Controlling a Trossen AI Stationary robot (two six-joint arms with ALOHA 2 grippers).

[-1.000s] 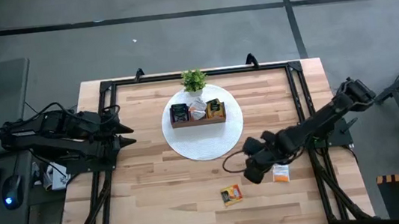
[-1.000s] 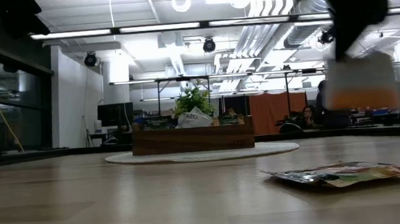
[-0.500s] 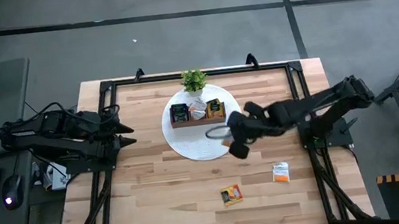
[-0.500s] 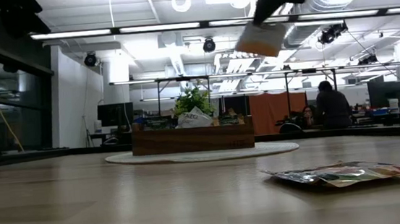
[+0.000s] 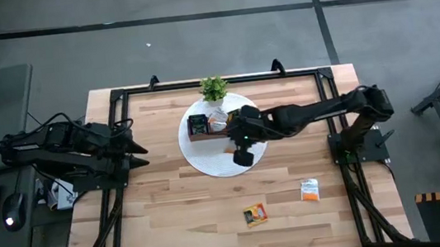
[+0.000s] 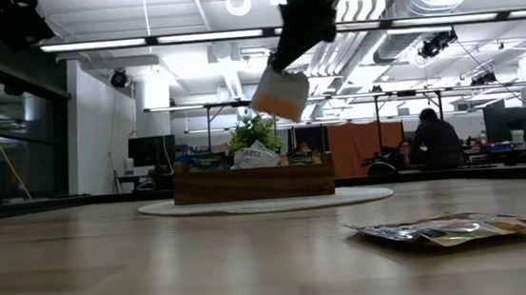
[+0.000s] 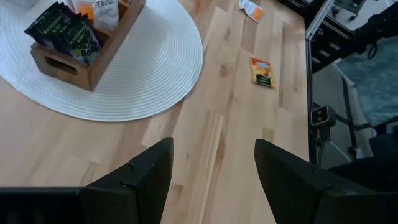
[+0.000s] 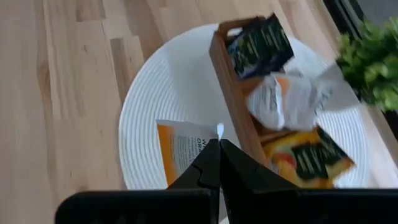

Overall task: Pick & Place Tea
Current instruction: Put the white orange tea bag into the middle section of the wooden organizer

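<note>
Low view shows the right gripper (image 8: 218, 163) pinching a white-and-orange tea bag (image 6: 280, 93), tilted, orange end down, above the wooden tray (image 6: 253, 181) at 12 o'clock. The left gripper (image 7: 212, 174) waits, fingers apart.

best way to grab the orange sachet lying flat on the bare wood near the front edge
The orange sachet lies flat and thin on the table, clear of the white-orange sachet. Probably come straight down and pinch across one edge, since no side stands up to grasp.
</note>
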